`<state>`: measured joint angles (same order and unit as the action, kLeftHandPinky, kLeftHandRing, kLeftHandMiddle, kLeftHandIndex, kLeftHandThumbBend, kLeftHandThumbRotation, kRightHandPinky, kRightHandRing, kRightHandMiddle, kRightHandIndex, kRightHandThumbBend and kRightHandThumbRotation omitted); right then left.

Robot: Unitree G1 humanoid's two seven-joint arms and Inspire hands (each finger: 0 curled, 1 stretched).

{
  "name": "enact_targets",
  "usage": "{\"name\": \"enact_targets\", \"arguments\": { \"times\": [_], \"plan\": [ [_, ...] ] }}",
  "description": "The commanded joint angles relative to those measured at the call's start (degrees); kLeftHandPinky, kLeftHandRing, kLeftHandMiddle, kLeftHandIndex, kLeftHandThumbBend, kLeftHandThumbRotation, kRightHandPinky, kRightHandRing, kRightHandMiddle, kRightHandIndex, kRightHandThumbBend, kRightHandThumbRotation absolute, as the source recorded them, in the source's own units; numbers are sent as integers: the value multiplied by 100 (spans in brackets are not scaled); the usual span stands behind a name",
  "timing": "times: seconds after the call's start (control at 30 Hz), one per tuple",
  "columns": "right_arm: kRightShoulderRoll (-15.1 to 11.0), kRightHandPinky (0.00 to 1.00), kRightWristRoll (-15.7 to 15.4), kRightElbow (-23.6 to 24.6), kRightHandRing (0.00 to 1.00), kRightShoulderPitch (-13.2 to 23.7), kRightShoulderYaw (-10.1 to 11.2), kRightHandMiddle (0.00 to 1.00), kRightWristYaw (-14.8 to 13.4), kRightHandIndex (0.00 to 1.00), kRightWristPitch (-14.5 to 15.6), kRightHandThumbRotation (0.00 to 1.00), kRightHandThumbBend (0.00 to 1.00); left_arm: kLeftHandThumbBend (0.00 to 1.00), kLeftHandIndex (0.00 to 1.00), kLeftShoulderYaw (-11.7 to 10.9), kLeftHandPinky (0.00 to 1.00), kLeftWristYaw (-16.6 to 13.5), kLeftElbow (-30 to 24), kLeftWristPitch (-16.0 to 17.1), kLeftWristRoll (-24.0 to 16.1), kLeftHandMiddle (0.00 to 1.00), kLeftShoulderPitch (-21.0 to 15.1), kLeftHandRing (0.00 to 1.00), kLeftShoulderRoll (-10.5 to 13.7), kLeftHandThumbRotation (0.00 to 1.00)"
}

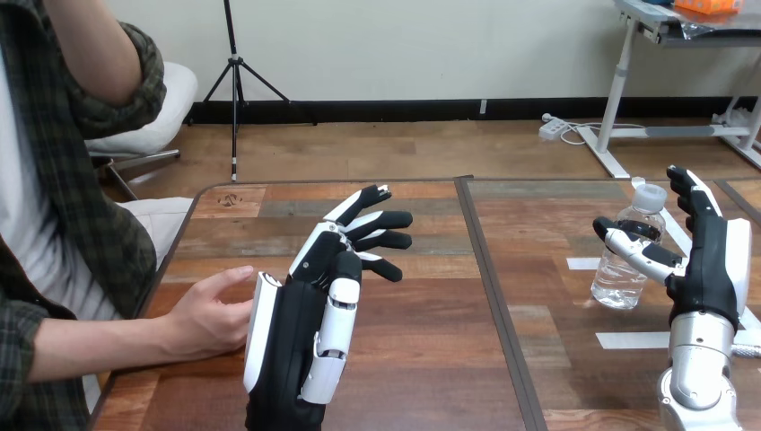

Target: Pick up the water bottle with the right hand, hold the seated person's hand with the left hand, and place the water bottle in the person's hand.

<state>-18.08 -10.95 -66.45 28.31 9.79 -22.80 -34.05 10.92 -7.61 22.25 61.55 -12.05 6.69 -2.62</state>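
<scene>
**A:** Where is the water bottle [621,269]?

**B:** It stands upright on the table [431,359], out at three o'clock from the table's middle, with its white cap on. It is clear plastic and seems to hold water, though the level is hard to make out.

**A:** And the right hand [709,260]?

**B:** It is just at the bottle's three o'clock. Its fingers are straight and point to twelve, and its thumb reaches across the bottle's front. I cannot tell whether the thumb touches the bottle. Nothing is curled round it.

**A:** The left hand [305,332]?

**B:** Its fingers are spread, straight and aimed mostly to the right, and it holds nothing. The person's hand [211,314] rests on the table at its nine o'clock, close beside its white shell.

**A:** Anything else?

**B:** White tape strips [633,339] lie at the bottle's six and nine o'clock.
</scene>
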Motion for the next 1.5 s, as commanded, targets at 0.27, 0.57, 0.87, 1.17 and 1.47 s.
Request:
{"name": "enact_targets", "arguments": {
  "times": [0.27,0.57,0.87,1.17,1.47],
  "plan": [
    [-127,93,116,-73,92,641,-43,90,136,86,153,0,72,15,81,19,51,45,-100,95,-10,74,-127,68,-104,100],
    [-121,93,191,-172,92,714,-36,90,183,86,266,0,71,15,81,28,51,74,-152,38,22,74,-88,68,-112,100],
    [-130,93,244,-270,92,785,-26,90,247,87,383,0,71,18,81,11,51,62,-182,-6,14,73,-76,67,-136,100],
    [-105,93,362,-323,93,844,19,90,320,87,492,0,70,16,80,-4,51,73,-129,74,1,72,-99,67,-123,100],
    [-88,90,391,-375,91,931,-14,89,301,85,671,0,71,16,82,13,53,79,-171,39,-7,73,-16,68,-133,100]
  ]
}}
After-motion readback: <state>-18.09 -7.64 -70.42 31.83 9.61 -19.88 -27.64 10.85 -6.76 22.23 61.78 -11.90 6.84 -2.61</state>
